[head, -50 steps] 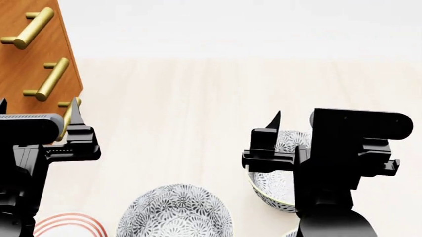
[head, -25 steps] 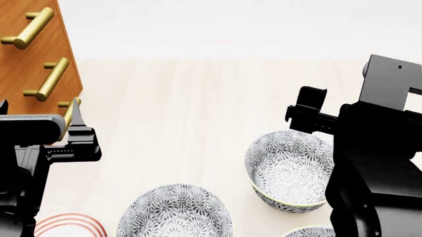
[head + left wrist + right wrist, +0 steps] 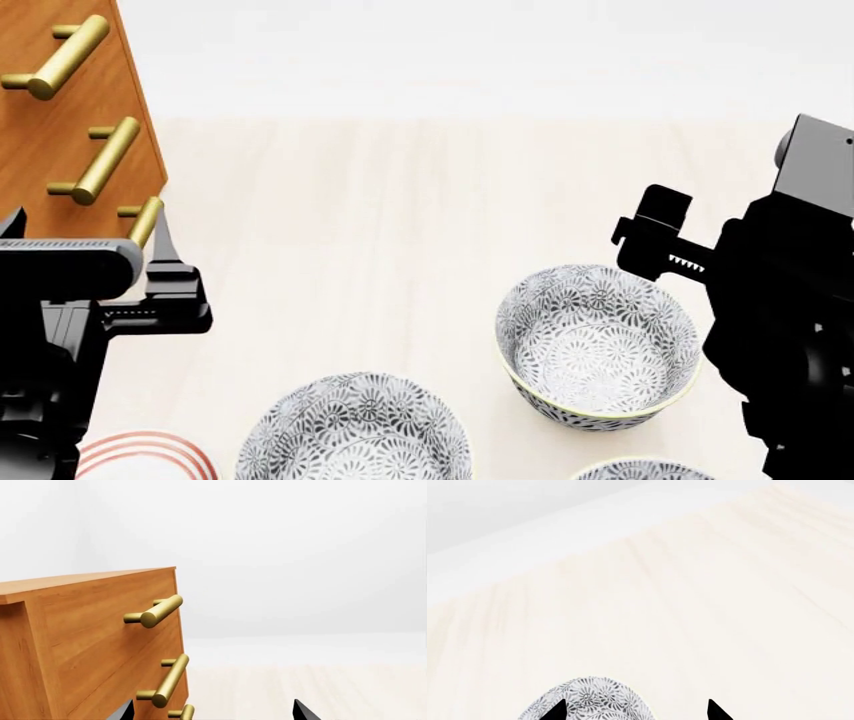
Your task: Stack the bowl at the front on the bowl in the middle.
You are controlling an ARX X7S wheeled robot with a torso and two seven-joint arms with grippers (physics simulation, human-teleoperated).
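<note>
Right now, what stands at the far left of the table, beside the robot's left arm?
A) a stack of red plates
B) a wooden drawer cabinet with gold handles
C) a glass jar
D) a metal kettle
B: the head view shows a wooden drawer cabinet with gold bar handles there.

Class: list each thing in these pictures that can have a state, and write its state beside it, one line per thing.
Upright patterned bowl: right way up, empty, nothing stacked on it.
Second patterned bowl: right way up, on the table.
Bowl at the bottom edge: mostly cut off, state unclear.
Wooden drawer unit: drawers shut.
Left gripper: open, empty.
Right gripper: open, empty, close to a patterned bowl.
</note>
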